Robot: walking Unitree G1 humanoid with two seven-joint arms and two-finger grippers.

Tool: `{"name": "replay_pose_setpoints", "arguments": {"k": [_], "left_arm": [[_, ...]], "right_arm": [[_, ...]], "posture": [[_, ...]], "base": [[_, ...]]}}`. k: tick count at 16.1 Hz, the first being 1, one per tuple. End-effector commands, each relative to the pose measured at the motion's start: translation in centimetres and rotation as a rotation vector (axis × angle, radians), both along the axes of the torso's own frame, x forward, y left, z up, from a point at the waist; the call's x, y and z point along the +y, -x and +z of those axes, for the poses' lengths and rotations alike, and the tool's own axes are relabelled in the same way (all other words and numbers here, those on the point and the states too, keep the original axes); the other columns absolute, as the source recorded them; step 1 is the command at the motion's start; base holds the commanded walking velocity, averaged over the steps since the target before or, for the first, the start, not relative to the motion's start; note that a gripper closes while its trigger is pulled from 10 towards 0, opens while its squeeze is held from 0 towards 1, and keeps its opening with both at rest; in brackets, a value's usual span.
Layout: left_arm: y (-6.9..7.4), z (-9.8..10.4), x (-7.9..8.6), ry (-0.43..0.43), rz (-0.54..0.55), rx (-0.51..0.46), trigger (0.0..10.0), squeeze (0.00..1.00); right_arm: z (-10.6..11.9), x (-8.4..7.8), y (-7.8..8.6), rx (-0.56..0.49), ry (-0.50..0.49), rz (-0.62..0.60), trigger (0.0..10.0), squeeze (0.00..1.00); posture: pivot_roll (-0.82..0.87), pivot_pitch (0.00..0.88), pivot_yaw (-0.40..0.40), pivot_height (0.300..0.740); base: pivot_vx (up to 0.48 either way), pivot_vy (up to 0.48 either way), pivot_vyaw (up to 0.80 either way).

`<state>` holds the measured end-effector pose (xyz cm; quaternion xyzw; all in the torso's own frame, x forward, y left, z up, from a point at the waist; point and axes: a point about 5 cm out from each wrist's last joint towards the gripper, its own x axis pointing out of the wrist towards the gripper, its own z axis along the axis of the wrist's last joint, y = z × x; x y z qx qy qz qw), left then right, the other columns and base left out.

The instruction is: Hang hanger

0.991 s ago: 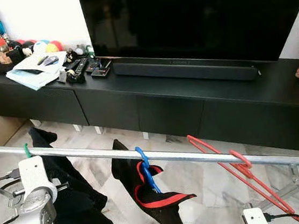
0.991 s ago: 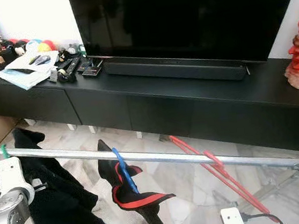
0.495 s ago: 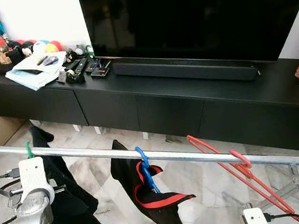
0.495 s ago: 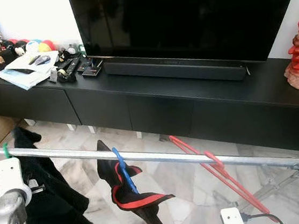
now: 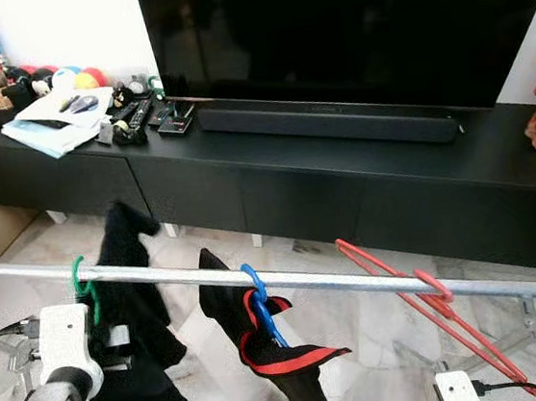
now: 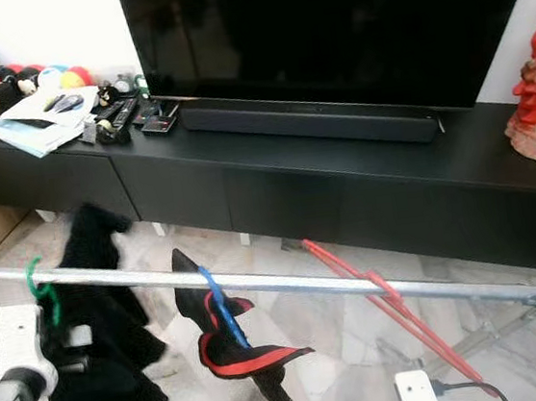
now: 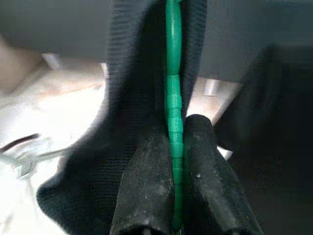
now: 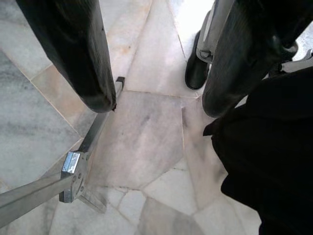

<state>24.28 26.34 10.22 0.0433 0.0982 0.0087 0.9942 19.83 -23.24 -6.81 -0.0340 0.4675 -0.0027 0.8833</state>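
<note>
A green hanger [image 7: 173, 93] carrying a black garment [image 5: 132, 371] has its hook [image 5: 81, 280] over the silver drying rail [image 5: 354, 278], at the rail's left part. My left gripper [image 7: 174, 129] is shut on the green hanger's shaft, with black cloth on both sides of the fingers. My left arm [image 5: 61, 379] reaches up from the lower left, just below the rail. My right gripper [image 8: 159, 104] hangs low and open over the marble floor, holding nothing.
A blue hanger [image 5: 258, 303] with a black-and-red garment hangs mid-rail, and a red hanger [image 5: 426, 308] hangs tilted further right. Behind stands a black TV cabinet [image 5: 296, 188] with a television, soundbar and clutter. A rack leg [image 8: 73, 171] lies by my right gripper.
The green hanger's hook has slid right along the rail, towards the blue hanger, and the black garment has bunched up higher. My left arm has followed it. The camera shifted slightly.
</note>
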Motion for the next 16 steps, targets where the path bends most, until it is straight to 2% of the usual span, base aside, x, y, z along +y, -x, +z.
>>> {"name": "replay_pose_setpoints", "arguments": {"k": [1,2,3,4,5,6,8,10,12,13,15,16], "left_arm": [[0.0,3.6,-1.2,-0.017,-0.141,-0.136,0.0,0.00],[0.2,3.8,-1.4,-0.016,-0.173,-0.139,0.0,0.00],[0.7,4.4,-1.9,-0.037,-0.251,-0.153,0.9,0.00],[1.1,4.7,-2.1,-0.060,-0.324,-0.147,4.1,0.00],[1.2,4.8,-2.1,-0.080,-0.356,-0.135,10.0,0.00],[1.5,5.0,-1.9,-0.124,-0.405,-0.113,10.0,0.00],[1.4,5.1,-0.8,-0.173,-0.382,-0.094,10.0,0.00],[1.8,4.7,-0.6,-0.165,-0.385,-0.059,10.0,0.00],[2.4,3.3,-0.2,-0.177,-0.360,0.000,10.0,0.00],[2.6,2.5,0.7,-0.200,-0.242,0.016,10.0,0.00],[2.8,2.0,1.4,-0.225,-0.119,0.012,10.0,0.00],[3.0,2.1,1.6,-0.209,-0.044,-0.022,10.0,0.00]], "right_arm": [[-0.1,-0.1,0.2,0.013,0.005,0.000,10.0,0.00],[-0.1,-0.1,0.2,0.012,0.005,0.000,10.0,0.00],[-0.1,-0.2,0.2,0.012,0.006,0.001,10.0,0.00],[0.0,-0.2,0.2,0.012,0.007,0.005,10.0,0.00],[0.0,-0.2,0.1,0.012,0.007,0.006,10.0,0.00],[0.0,-0.2,0.1,0.012,0.007,0.007,10.0,0.00],[0.0,-0.2,0.1,0.012,0.007,0.008,10.0,0.00],[0.0,-0.2,0.1,0.012,0.005,0.008,10.0,0.00],[0.0,-0.2,0.1,0.014,0.003,0.009,10.0,0.00],[0.0,-0.2,0.1,0.016,0.004,0.012,10.0,0.00],[-0.1,-0.2,0.2,0.016,0.004,0.012,10.0,0.00],[-0.1,-0.2,0.2,0.016,0.004,0.012,10.0,0.00]], "posture": [[0.09,0.078,0.000,0.740],[0.09,0.077,-0.001,0.740],[0.09,0.076,-0.004,0.740],[0.09,0.076,-0.006,0.740],[0.09,0.076,-0.006,0.740],[0.09,0.076,-0.006,0.740],[0.09,0.074,-0.004,0.740],[0.09,0.073,-0.002,0.740],[0.09,0.073,-0.003,0.740],[0.09,0.073,-0.001,0.740],[0.09,0.073,0.001,0.740],[0.09,0.074,0.001,0.740]], "base": [[0.000,0.000,0.00],[0.000,0.000,0.00],[0.000,0.000,0.00],[0.000,0.000,0.00],[0.000,0.000,0.00],[0.000,0.000,0.00],[0.000,0.000,0.00],[0.000,0.000,0.00],[0.000,0.000,0.00],[0.000,0.000,0.00],[0.000,0.000,0.00],[0.000,0.000,0.00]]}}
